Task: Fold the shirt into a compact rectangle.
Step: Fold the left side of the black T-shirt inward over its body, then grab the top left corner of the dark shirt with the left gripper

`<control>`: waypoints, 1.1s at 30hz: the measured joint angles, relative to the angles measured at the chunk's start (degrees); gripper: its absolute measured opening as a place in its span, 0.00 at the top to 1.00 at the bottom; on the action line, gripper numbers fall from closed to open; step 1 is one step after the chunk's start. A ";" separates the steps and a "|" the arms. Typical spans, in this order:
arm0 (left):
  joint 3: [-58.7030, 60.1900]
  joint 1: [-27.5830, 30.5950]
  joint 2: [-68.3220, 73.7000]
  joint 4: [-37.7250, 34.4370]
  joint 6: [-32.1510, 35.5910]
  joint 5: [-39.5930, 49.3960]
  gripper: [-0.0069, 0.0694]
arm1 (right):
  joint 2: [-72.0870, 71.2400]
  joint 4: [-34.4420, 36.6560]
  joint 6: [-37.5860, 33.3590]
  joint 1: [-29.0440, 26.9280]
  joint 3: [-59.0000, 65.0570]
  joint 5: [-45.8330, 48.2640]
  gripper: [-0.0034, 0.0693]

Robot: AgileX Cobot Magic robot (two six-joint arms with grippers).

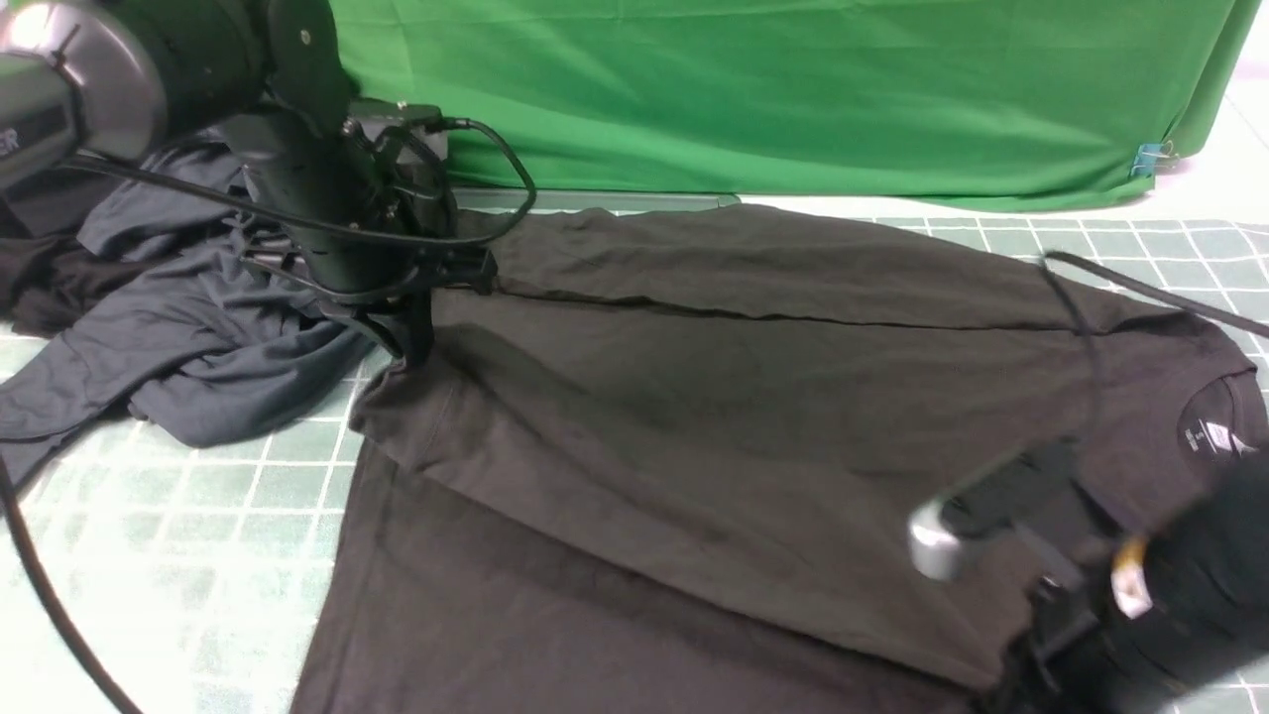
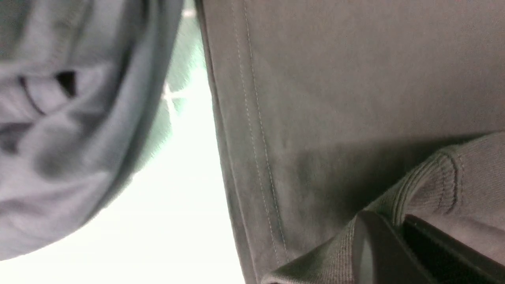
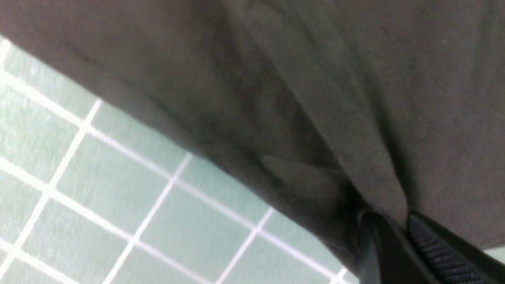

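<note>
The dark brownish-black shirt (image 1: 714, 416) lies spread over the green checked table, its collar and white neck label (image 1: 1205, 436) at the right and a near flap folded across the body. My left gripper (image 1: 411, 342) is shut on a ribbed edge of the shirt (image 2: 398, 197) at its left end. My right gripper (image 1: 1041, 635), blurred at the lower right, is shut on a pinch of the shirt (image 3: 378, 173) near its front edge. The chest logo is hidden.
A slate blue-grey garment (image 1: 188, 327) lies heaped at the left, right beside the left gripper; the same blue-grey garment (image 2: 71, 126) fills one side of the left wrist view. A green backdrop (image 1: 793, 99) hangs behind the table. A black cable (image 1: 1140, 288) crosses the shirt's right side.
</note>
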 joint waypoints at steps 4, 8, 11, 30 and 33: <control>0.69 -0.80 0.00 1.30 -0.25 0.53 0.89 | -1.75 0.12 0.37 0.00 2.14 -0.23 0.92; 0.81 -1.08 0.00 1.43 -0.38 1.07 0.89 | -1.86 0.59 0.37 0.00 3.43 -0.35 0.90; 0.87 -1.10 0.00 1.43 -0.38 1.31 0.89 | -1.81 1.25 0.44 0.00 3.70 -0.35 0.82; -2.55 -1.15 1.31 7.34 -9.74 0.28 0.41 | -7.43 1.65 2.52 0.00 4.00 2.17 0.38; -7.40 -0.89 2.13 6.72 -12.80 -4.13 0.29 | -8.48 1.65 3.33 0.00 4.00 2.26 0.38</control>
